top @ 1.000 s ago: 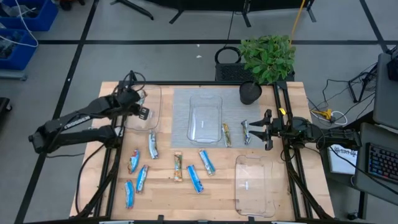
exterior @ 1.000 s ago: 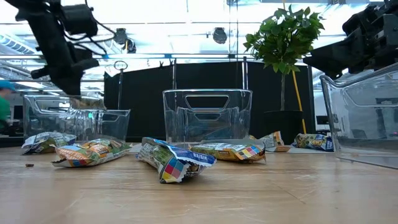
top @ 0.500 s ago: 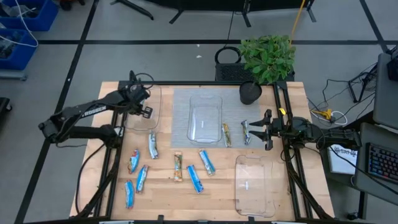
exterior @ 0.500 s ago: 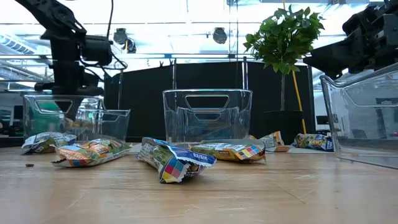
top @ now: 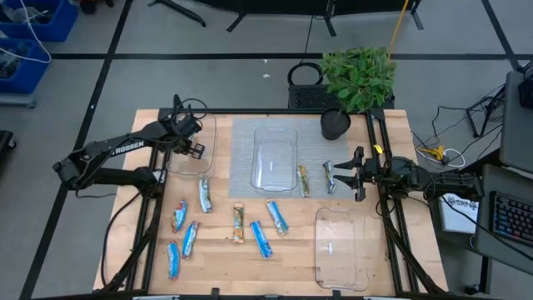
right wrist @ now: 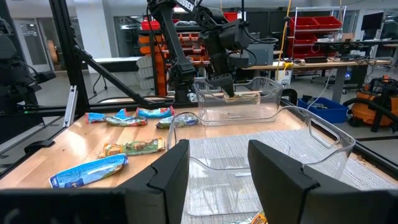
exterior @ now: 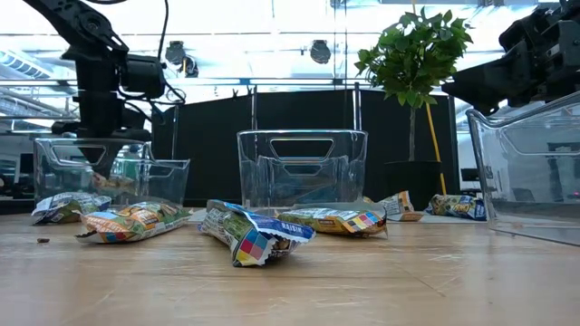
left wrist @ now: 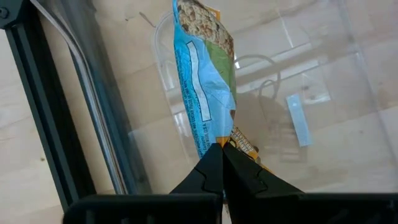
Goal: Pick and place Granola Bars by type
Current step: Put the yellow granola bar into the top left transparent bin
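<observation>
Over the clear left tray (top: 206,125) my left gripper (left wrist: 219,149) is shut on a granola bar (left wrist: 202,68) with a blue, green and orange wrapper, which reaches down inside the tray. Several blue bars (top: 179,215), a silver one (top: 205,194) and a tan one (top: 238,222) lie flat on the wooden table near its front edge. A tan bar (top: 303,179) and a silver bar (top: 330,177) lie right of the middle tray (top: 275,158). My right gripper (top: 343,175) waits open at the table's right side, level, just past the silver bar. My left gripper pinches the bar's near end (left wrist: 214,142), a flat wrapper seam, between its two fingertips. The fingers come steeply from above, in line with the bar's length. The bar stretches away from them inside the left tray; whether its far end (left wrist: 196,12) rests on the tray floor I cannot tell.
A third clear tray (top: 337,246) stands at the near right. A potted plant (top: 358,75) stands at the far right edge. Black frame rails (top: 150,225) run along both sides of the table. Bare wood shows between the loose bars and the near right tray.
My left gripper has gone down into the left tray with the bar and tipped more steeply downward, staying shut on it. It has kept still for the last half second. The right arm has not moved.
</observation>
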